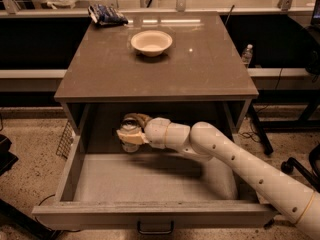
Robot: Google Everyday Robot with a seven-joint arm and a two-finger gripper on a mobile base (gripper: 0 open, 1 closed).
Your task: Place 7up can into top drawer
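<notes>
One dark snack packet [106, 15] is left at the upper left, off the task. Left of centre, the 7up can [130, 128] is upright in the gripper [129, 135], which is opening to release it, just above the rear floor of the top drawer [150, 181] (open to receive it). Release is judged to be the step at hand.
</notes>
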